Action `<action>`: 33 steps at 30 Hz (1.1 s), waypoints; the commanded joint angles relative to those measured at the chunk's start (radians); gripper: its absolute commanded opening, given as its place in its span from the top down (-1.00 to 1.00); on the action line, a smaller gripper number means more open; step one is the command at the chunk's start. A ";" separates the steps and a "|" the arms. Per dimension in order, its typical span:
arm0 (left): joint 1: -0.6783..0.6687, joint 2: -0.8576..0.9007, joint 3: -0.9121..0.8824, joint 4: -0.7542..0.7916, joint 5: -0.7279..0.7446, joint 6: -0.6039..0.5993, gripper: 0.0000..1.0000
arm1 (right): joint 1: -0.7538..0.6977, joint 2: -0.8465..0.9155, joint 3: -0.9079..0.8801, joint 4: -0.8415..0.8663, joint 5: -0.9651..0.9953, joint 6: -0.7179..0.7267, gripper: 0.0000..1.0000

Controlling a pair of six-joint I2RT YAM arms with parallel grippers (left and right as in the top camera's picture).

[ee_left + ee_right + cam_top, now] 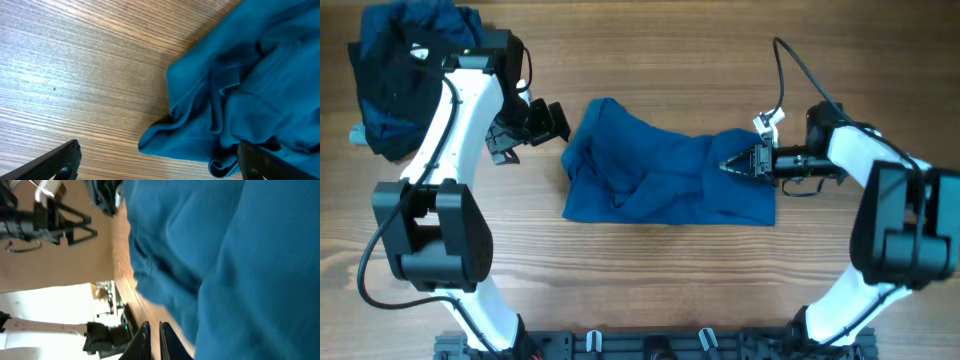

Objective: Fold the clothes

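A blue garment (665,178) lies crumpled in the middle of the wooden table. My left gripper (548,123) is open just left of the garment's upper left corner and holds nothing. In the left wrist view its fingers (159,150) straddle a folded edge of the garment (240,85), apart from it. My right gripper (732,166) lies low over the garment's right part, pointing left. In the right wrist view its fingers (152,340) are closed together beside the blue cloth (235,260), with only bare wood showing in the thin gap between them.
A pile of dark blue clothes (405,70) sits at the table's far left corner, behind the left arm. A cable (790,60) loops above the right arm. A dark rail (650,345) runs along the front edge.
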 commanded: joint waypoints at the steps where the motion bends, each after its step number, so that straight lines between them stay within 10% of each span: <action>1: 0.002 -0.012 -0.002 0.005 0.013 0.012 -1.00 | 0.005 -0.023 -0.016 -0.031 0.084 -0.026 0.79; 17: 0.002 -0.011 -0.002 0.016 0.013 0.016 -1.00 | 0.005 -0.183 -0.183 0.196 0.160 0.219 0.55; 19: 0.002 -0.011 -0.006 0.044 0.034 0.060 -1.00 | 0.005 -0.322 -0.151 0.166 0.213 0.278 0.21; 21: 0.002 -0.011 -0.031 0.102 0.144 0.170 -1.00 | 0.005 -0.442 -0.138 0.143 0.237 0.279 -0.79; 22: 0.002 -0.011 -0.052 0.135 0.188 0.197 -1.00 | 0.005 -0.490 -0.138 0.139 0.237 0.279 -0.99; 33: 0.016 0.050 -0.238 0.485 0.253 0.332 -1.00 | 0.005 -0.652 -0.138 -0.013 0.236 0.182 -0.99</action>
